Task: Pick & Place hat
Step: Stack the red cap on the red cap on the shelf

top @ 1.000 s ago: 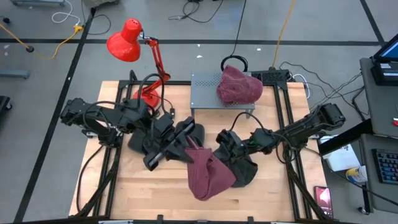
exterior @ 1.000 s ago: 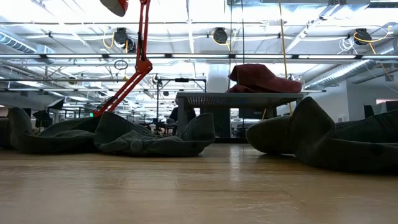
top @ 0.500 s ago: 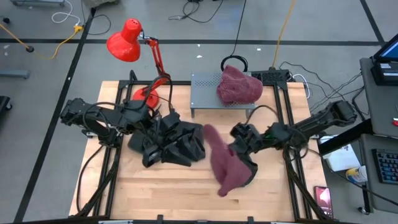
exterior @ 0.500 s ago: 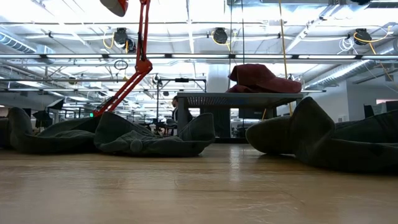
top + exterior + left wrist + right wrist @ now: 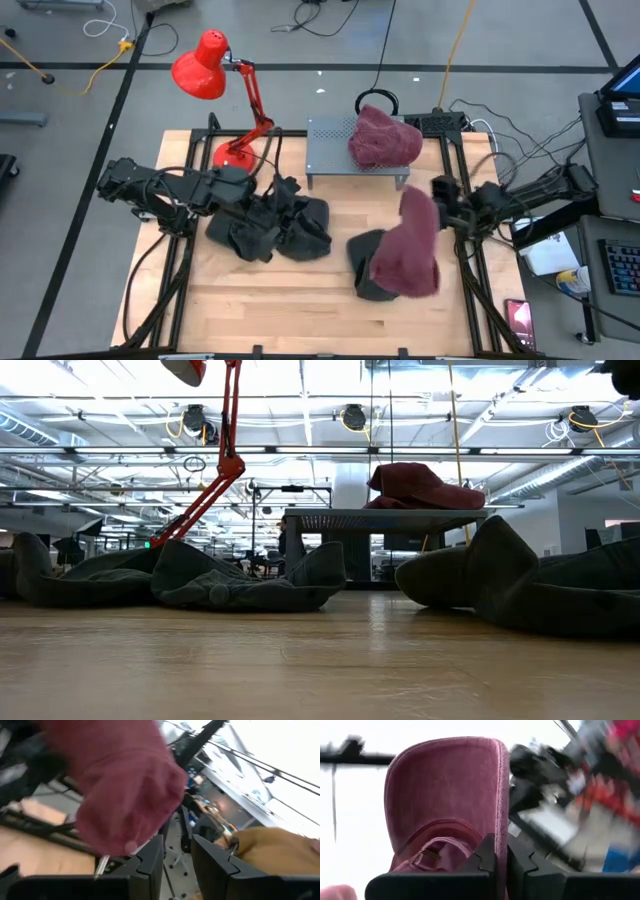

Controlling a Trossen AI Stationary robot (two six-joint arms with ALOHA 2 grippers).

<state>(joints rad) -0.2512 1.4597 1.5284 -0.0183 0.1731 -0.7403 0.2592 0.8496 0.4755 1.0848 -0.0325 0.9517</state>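
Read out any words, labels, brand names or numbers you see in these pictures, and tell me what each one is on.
None can be read.
Maroon fabric hat held by the right hand: no legible print.
Second maroon hat on the grey perforated metal stand: no lettering visible.
Red desk lamp: no marking shows.

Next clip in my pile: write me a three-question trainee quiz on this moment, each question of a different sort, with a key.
1. True or false: the maroon hat hanging from the right pincer is lifted above the table.
2. Multiple choice: what already lies on the grey metal stand? A) a dark hat B) another maroon hat C) the red lamp
3. Fill in: the left pincer sits over the pile of ____ hats.

Key: 1 true; 2 B; 3 dark.
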